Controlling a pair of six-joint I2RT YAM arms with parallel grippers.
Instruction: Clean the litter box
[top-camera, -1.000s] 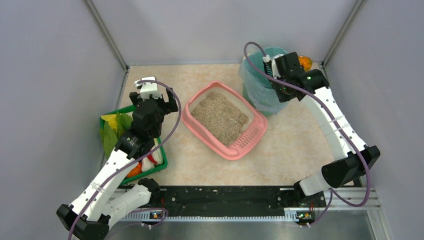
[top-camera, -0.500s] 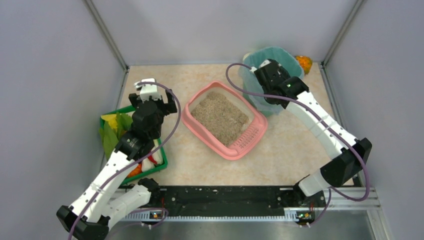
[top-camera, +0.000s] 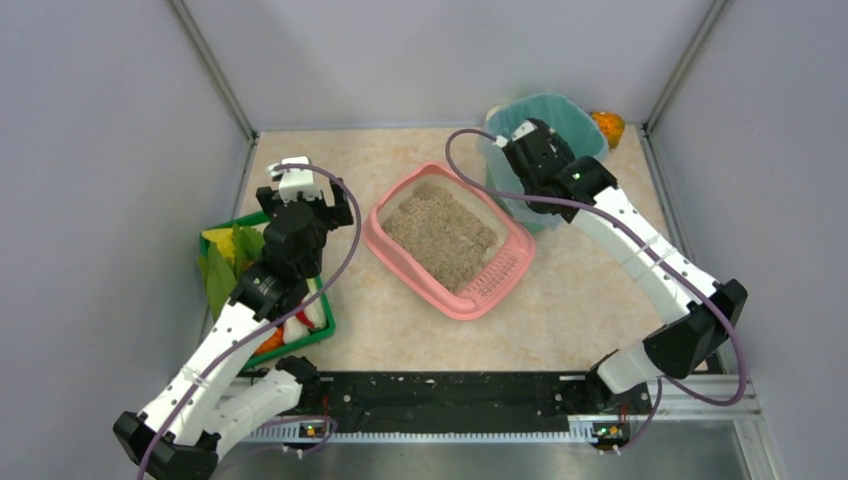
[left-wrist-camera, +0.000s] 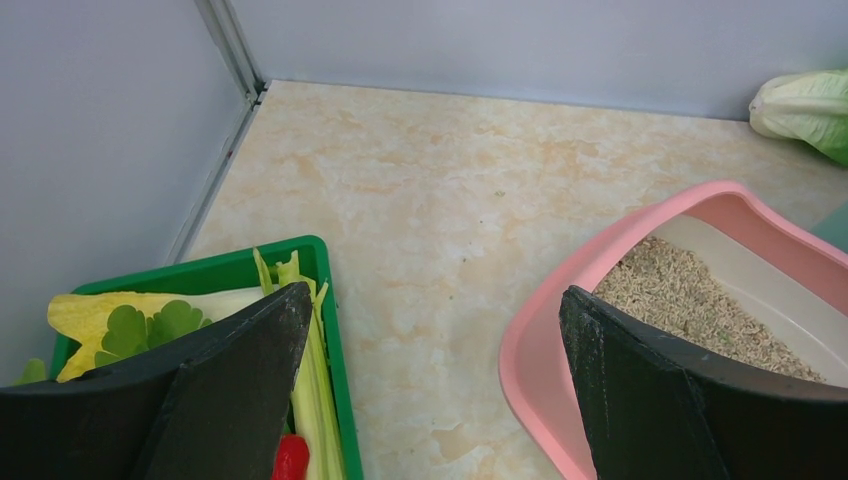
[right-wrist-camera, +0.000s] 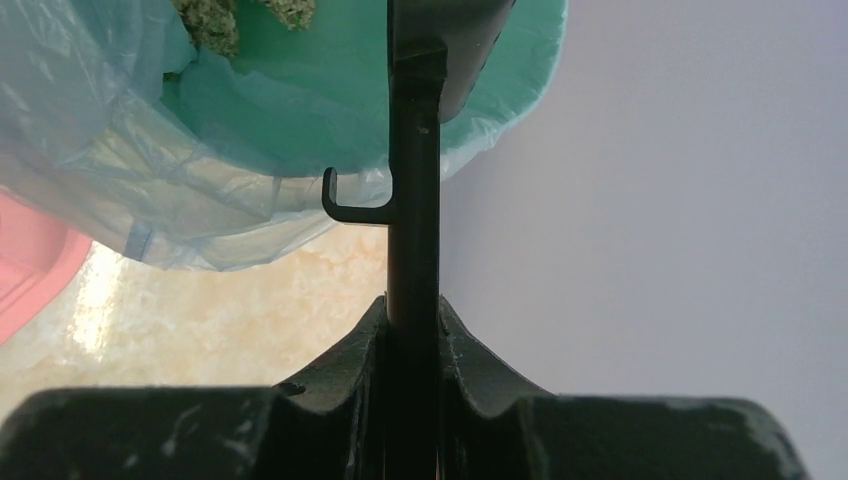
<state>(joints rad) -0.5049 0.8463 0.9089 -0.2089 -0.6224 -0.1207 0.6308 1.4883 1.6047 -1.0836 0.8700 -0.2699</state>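
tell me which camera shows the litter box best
The top external view: the whole litter box shows, with its litter and slotted ledge. The left wrist view catches only one corner with litter; the right wrist view only a pink sliver at its left edge.

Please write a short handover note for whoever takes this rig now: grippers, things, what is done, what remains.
Left gripper: open, empty, hovering between the green tray and the litter box.
Right gripper: shut on a thin black tool, its far end over the teal-lined bin.
Litter box: mid-table, litter inside; no clumps visible from above.
Done: some clumps lie in the bin.
Left: probably check the litter once more, then put the tool down.
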